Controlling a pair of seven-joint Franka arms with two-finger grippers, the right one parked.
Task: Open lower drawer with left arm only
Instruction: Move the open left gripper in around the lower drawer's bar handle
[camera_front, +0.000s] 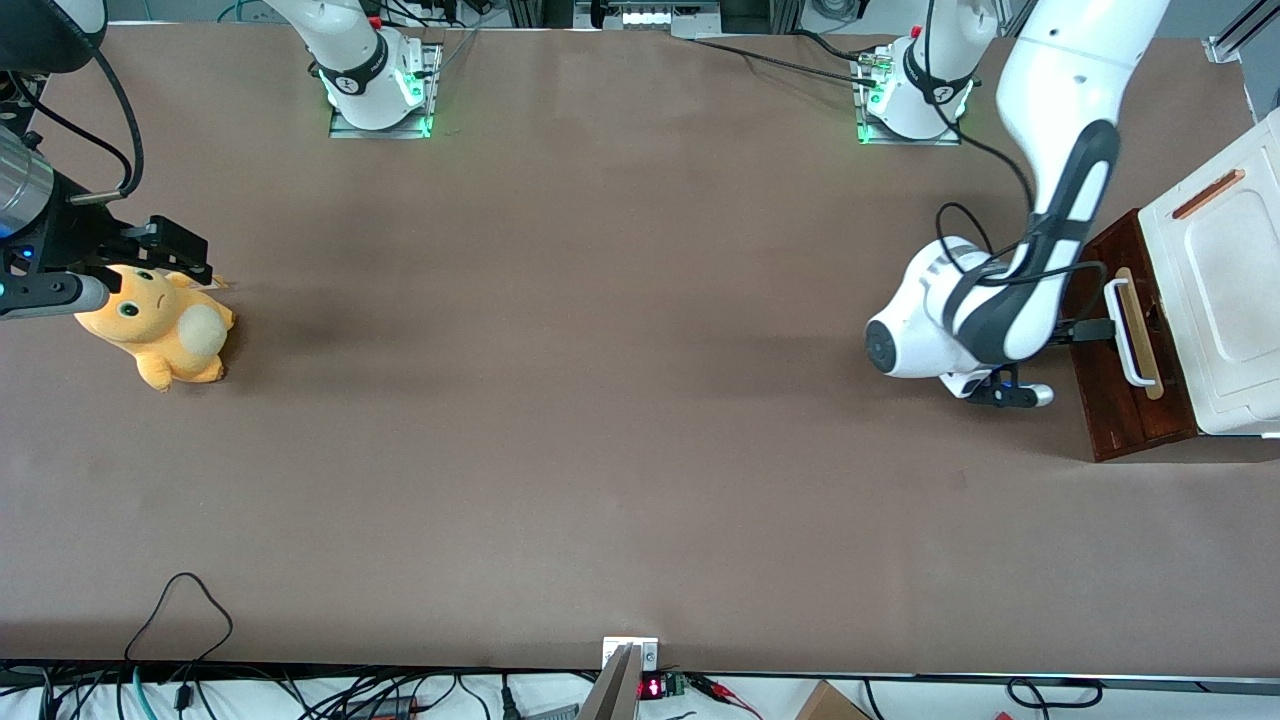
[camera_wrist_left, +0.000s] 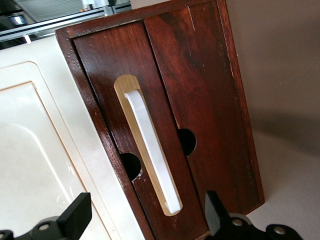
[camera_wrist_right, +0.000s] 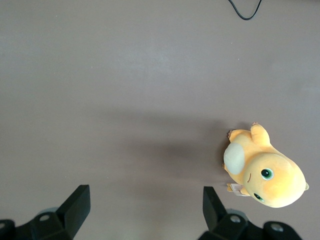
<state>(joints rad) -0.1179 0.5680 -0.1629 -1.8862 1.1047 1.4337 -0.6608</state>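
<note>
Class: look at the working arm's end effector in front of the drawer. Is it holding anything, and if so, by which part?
Nothing is held. The end effector is open in front of the lower drawer, its fingers clear of the white handle.

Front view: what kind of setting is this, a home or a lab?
Likely a robotics lab: arm bases bolted to a brown table, loose cables along its edge, and the gripper open before the lower drawer.

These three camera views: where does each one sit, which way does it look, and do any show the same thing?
Front view: high over the table, looking down; both arms show, the left arm's gripper at the lower drawer.
Left wrist view: on the working arm, facing the drawer's white handle; open fingers show.
Right wrist view: looks down at the plush toy.
Shared: front and left wrist show the drawer; front and right wrist, the toy.
</note>
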